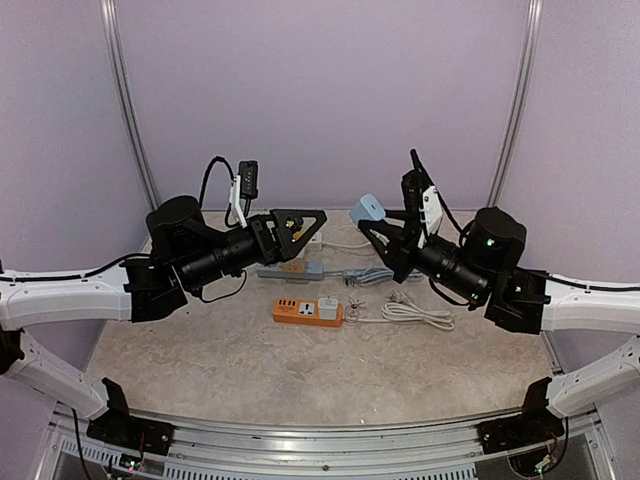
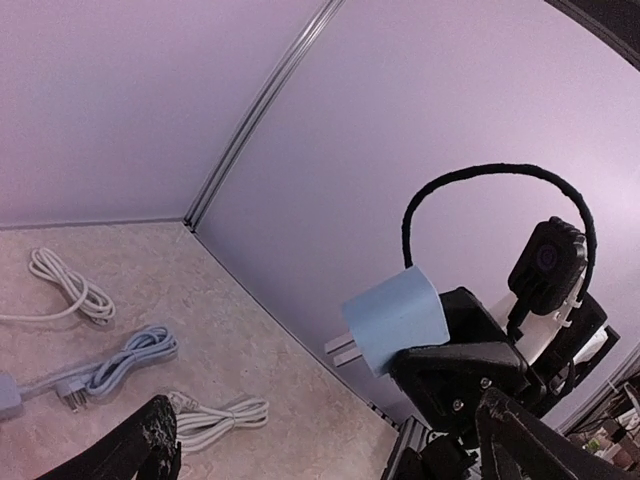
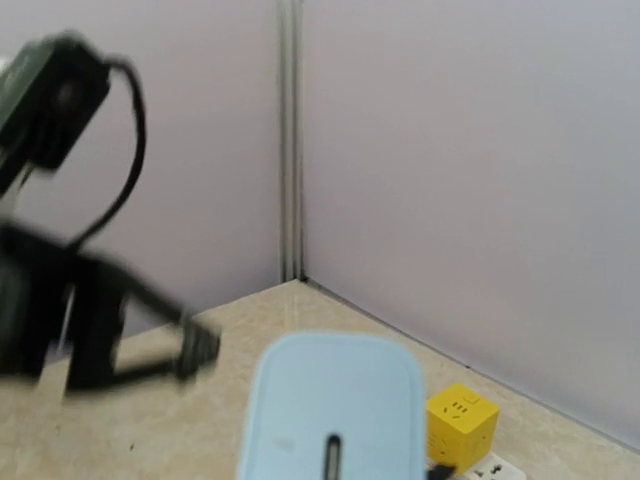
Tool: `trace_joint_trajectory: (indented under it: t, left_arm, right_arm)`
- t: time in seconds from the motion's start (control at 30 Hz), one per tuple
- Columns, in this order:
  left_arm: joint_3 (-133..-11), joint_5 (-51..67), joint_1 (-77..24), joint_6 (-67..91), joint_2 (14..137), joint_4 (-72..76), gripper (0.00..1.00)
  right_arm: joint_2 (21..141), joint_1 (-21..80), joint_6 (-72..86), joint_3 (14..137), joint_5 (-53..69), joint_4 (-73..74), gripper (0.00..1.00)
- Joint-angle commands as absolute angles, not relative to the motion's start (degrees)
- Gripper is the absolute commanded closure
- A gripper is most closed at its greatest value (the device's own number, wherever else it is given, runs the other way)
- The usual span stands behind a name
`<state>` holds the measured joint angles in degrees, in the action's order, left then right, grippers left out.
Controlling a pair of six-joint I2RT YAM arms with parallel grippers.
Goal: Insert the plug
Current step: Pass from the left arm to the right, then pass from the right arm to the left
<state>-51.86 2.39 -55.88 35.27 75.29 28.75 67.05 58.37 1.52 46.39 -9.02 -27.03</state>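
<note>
The plug [image 1: 367, 209] is a light blue block with two flat metal prongs, held up in the air right of centre. My right gripper [image 1: 380, 228] is shut on it. In the left wrist view the plug [image 2: 396, 319] sticks out of the right arm's black fingers [image 2: 470, 365], prongs pointing left. It fills the bottom of the right wrist view [image 3: 335, 415]. My left gripper [image 1: 308, 232] hangs open just left of the plug, nothing between its fingers [image 2: 150, 450]. On the table below lies an orange power strip [image 1: 300, 311] with a white adapter [image 1: 328, 307] in it.
A grey-blue power strip [image 1: 290, 269] lies behind the orange one. A coiled white cable [image 1: 415, 312] and a grey-blue cable [image 1: 370, 275] lie to the right. A yellow cube socket [image 3: 462, 418] sits by a white strip [image 3: 495, 468]. Purple walls enclose the table.
</note>
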Motion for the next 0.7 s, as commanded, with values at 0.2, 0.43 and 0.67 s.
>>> trace_joint_trajectory:
  t: [0.2, 0.43, 0.67]
  left_arm:
    - [-57.44, 30.04, -53.07, 6.38, 72.42, 5.49, 0.01]
    - [-62.15, 34.49, -57.47, -2.56, 74.72, 0.18, 0.01]
    - [-64.51, 34.75, -58.90, -4.48, 77.17, -2.90, 0.06]
  right_arm:
    - [61.30, 57.99, -5.00, 56.40, 8.10, 2.38, 0.83]
    - [61.85, 57.99, -5.53, 57.66, 18.53, 9.18, 0.83]
    - [62.39, 57.96, -3.86, 57.24, 26.13, 7.76, 0.83]
